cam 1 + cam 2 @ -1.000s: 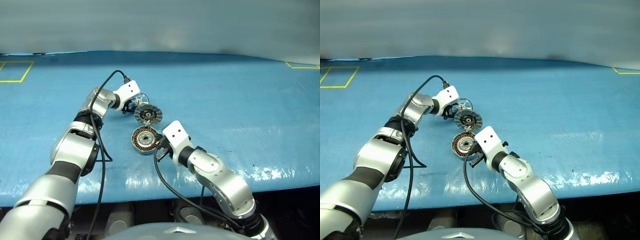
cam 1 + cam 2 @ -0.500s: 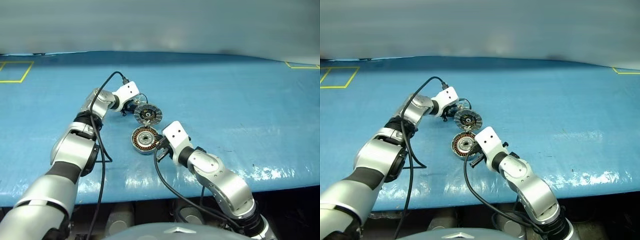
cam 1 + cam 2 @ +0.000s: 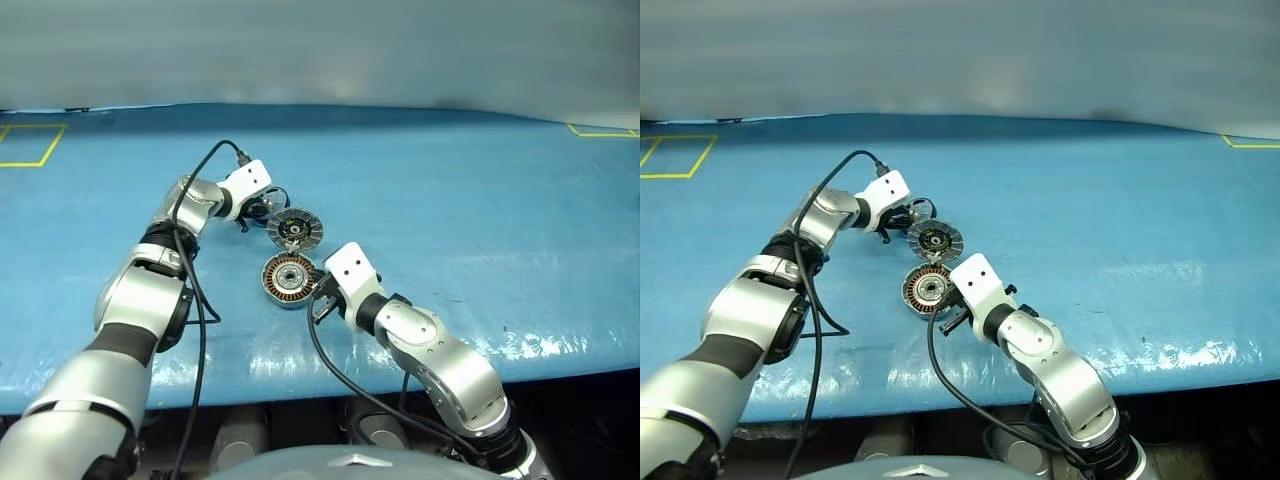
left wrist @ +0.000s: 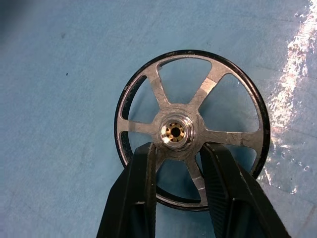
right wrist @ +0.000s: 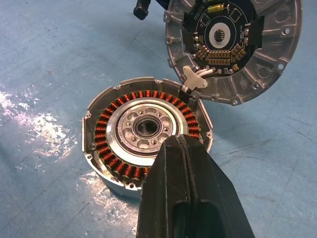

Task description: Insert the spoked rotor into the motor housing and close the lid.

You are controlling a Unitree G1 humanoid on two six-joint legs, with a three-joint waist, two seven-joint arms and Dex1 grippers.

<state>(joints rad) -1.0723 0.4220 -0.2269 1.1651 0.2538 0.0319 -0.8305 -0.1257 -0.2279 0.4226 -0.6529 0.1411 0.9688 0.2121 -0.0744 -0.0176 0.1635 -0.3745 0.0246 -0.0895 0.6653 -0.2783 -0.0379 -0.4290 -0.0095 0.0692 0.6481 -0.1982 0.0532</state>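
The spoked rotor is a shiny silver wheel with a dark rim, just over the blue cover. My left gripper is shut on it, one finger on each side of a spoke just below the hub. In the head views the rotor sits just left of the lid. The lid stands tilted open at the far rim of the motor housing, with its dark circuit-board face showing. The housing's copper windings and silver centre are uncovered. My right gripper is shut, its tips at the housing's right rim.
A blue cover spreads over the whole table, with glare patches near the front edge. Yellow tape marks lie at the far left and far right. A black cable hangs from each wrist.
My left gripper closed on the rotor and shifted slightly left. The right arm, housing and lid stayed put.
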